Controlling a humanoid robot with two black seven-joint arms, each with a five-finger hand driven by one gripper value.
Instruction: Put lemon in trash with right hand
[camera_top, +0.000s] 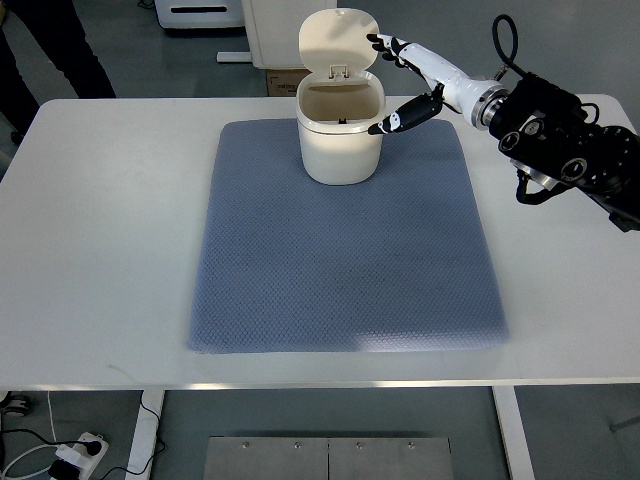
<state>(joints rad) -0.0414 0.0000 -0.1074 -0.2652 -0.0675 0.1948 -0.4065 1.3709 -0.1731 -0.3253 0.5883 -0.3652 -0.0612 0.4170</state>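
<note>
Right hand (405, 75) hovered beside the open trash bin (340, 140), fingers (400, 117) spread and empty; no lemon visible, apparently dropped inside.

No text, label, brand, number or sign can be read anywhere in the top view (the trash bin (340, 125), the blue mat (345, 260) and the white table (100, 250) all show plain surfaces, and the equipment beyond the table is too small to show any print).
</note>
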